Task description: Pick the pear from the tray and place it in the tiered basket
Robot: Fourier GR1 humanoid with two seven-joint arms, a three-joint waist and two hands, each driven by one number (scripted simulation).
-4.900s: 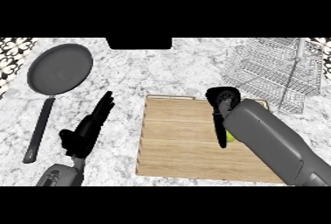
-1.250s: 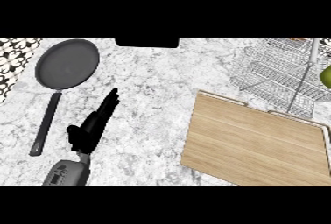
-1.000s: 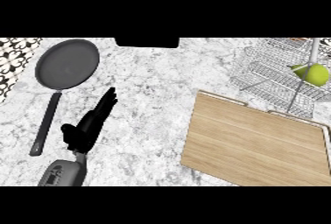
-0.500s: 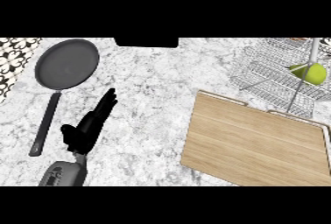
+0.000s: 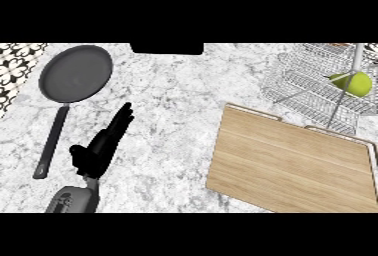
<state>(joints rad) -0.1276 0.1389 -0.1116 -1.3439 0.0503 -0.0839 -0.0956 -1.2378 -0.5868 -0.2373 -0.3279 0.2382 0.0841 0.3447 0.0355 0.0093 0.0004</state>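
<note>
The pear (image 5: 352,84) now sits in the wire basket (image 5: 310,85), far to the right of the left hand (image 5: 100,150), and has stayed put this past second. The wooden tray (image 5: 291,162) holds nothing. That hand rests open, fingers straight, holding nothing, just right of the pan (image 5: 70,82). The right hand has left the view, so the placement looks done, though the pear's exact tier is hard to tell.

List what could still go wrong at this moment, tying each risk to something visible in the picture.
1. The pear sits in the wire basket close to the picture's right edge; how it is seated cannot be told, so it might roll or shift.
2. The left hand rests open on the counter near the pan; a sideways move could knock its handle.
3. The right hand is out of view, so its clearance from the basket cannot be checked.
</note>
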